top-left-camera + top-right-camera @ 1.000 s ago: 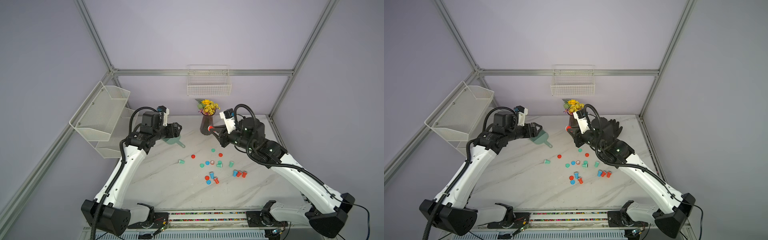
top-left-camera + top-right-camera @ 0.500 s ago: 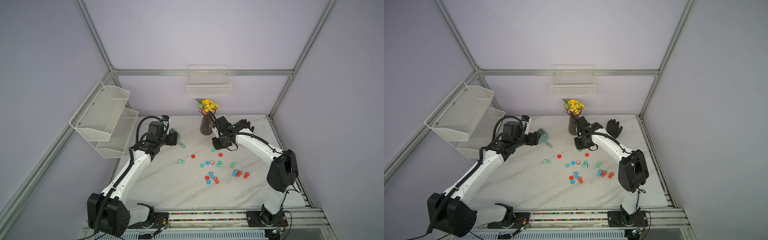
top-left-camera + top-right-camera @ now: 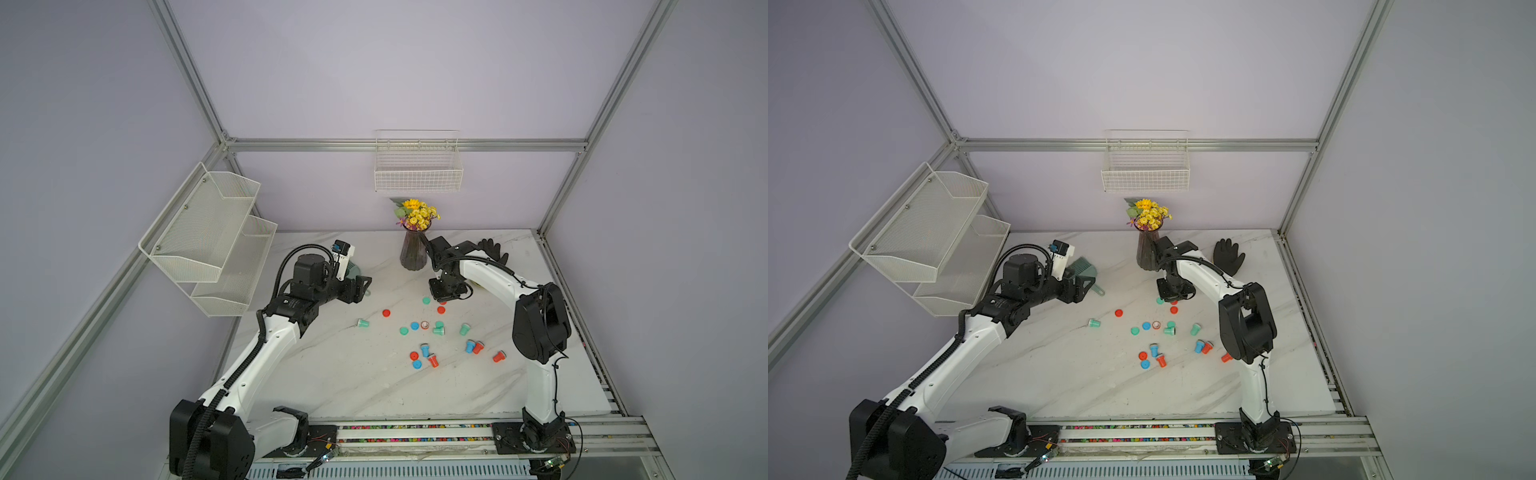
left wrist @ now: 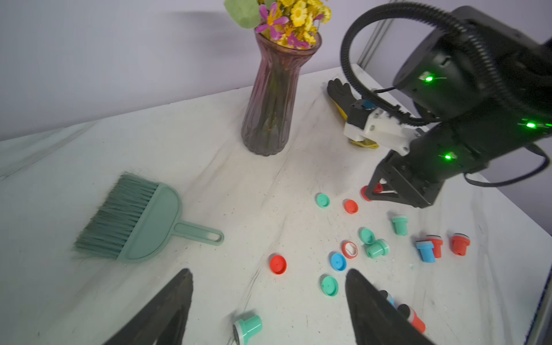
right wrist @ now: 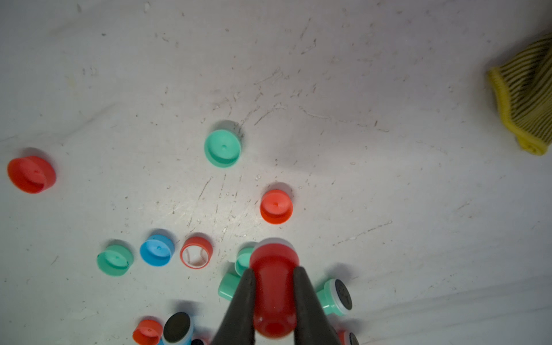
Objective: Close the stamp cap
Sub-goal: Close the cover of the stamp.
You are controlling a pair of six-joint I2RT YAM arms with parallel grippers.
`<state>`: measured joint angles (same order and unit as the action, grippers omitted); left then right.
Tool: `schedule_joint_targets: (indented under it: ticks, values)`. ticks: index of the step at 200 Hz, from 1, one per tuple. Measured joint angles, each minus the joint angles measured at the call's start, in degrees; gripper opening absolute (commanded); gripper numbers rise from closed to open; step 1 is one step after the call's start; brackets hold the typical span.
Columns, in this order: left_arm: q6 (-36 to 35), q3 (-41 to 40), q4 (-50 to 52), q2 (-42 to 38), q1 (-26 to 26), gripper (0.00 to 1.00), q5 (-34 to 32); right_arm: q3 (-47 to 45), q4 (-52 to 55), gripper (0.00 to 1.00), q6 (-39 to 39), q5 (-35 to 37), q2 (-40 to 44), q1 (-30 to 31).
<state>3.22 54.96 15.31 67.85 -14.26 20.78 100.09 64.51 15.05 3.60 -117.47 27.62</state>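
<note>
The table (image 3: 332,374) carries a scatter of stamps and loose caps near its middle. The left gripper (image 4: 268,273) hangs beside the brush (image 4: 134,218), jaws wide apart and empty, and is best kept clear. The right gripper (image 5: 274,270) sits low over the scatter, jaws pinched on the waist of a red stamp (image 5: 274,295) whose wide face end points down toward the table. A loose red cap (image 5: 276,207) lies just beyond that face, apart from it, with a green cap (image 5: 222,148) further off. To do this well, I judge the stamp should come squarely over the red cap, axis upright, then press straight down with a firm grip. A tilted approach could skid the light cap aside. Whether the cap's open side faces up I cannot tell.
</note>
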Motion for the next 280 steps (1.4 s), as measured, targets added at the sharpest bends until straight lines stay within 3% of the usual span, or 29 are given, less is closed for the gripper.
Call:
schedule_joint_targets:
  ticks: [120,193,280]
  values:
    - [-1.6,-1.49,-2.89,-1.4,0.0,0.82,1.7,-0.72,-0.79,0.0,-0.98,0.52,-4.26,-0.52]
    - [-1.57,0.85,-0.63,1.11,0.0,0.82,-3.45,-2.51,-1.99,0.0,-0.9,0.13,-4.26,0.09]
    - [-1.57,1.2,0.28,1.73,0.0,0.83,-4.37,-2.49,-2.14,0.0,-0.72,0.07,-4.31,1.09]
